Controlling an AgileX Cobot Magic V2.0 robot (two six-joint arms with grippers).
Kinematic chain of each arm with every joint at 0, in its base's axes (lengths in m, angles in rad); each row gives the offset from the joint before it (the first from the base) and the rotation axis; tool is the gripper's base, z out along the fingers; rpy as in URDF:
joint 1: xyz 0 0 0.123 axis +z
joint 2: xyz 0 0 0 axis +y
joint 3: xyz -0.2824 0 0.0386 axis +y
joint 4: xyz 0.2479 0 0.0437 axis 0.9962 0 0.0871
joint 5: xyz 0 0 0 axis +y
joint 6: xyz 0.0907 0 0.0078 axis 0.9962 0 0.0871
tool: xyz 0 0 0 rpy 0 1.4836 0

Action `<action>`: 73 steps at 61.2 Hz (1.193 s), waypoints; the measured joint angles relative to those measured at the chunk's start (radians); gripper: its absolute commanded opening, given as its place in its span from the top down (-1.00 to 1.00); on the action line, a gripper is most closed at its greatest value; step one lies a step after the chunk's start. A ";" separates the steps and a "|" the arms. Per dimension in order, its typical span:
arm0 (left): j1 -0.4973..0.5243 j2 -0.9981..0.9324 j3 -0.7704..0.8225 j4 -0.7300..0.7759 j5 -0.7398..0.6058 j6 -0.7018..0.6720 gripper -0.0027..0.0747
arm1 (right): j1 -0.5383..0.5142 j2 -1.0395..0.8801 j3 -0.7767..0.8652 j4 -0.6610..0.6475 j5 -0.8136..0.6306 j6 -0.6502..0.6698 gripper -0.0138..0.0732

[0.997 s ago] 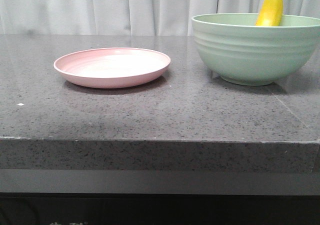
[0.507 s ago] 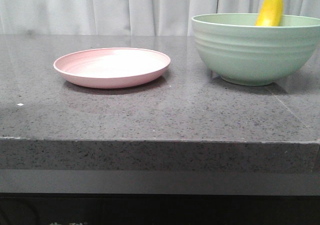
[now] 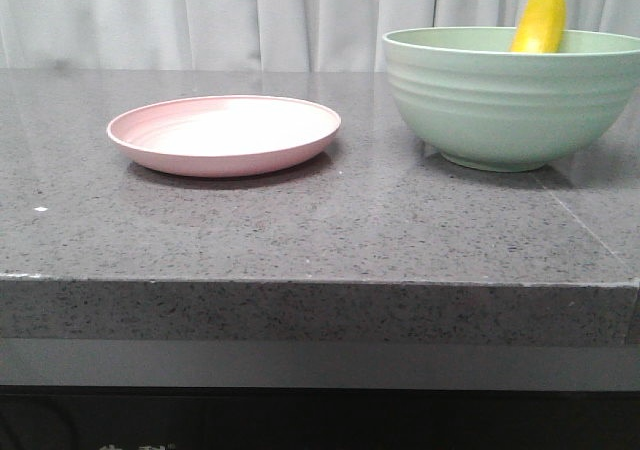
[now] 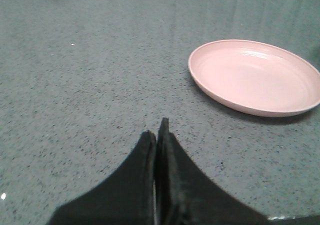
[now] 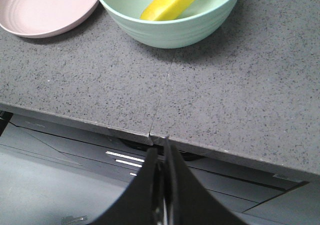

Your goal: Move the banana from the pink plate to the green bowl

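Yellow banana (image 3: 541, 16) is being held by the green bowl (image 3: 510, 100), leaning against its rim; pink plate (image 3: 225, 133) is lying bare on the counter (image 3: 330, 220). Left tool (image 4: 156, 131) and right tool (image 5: 159, 147) are being kept pressed closed, gripping nothing.

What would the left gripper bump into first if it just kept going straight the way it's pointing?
Probably nothing soon. The left gripper, jaws shut, points across bare grey table toward the curtain. The pink plate lies off to one side of that line. Its height above the table is hard to judge.
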 measured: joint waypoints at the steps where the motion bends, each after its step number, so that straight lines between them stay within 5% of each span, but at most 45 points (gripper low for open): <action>1: 0.008 -0.021 0.019 0.000 -0.007 -0.006 0.98 | 0.000 0.000 0.000 0.000 0.000 0.000 0.84; 24: 0.108 -0.357 0.322 0.016 -0.073 -0.056 0.98 | 0.000 0.000 0.000 0.000 0.000 0.000 0.84; 73: 0.108 -0.367 0.340 0.037 -0.265 -0.058 0.98 | 0.000 0.000 0.000 0.000 0.002 0.000 0.84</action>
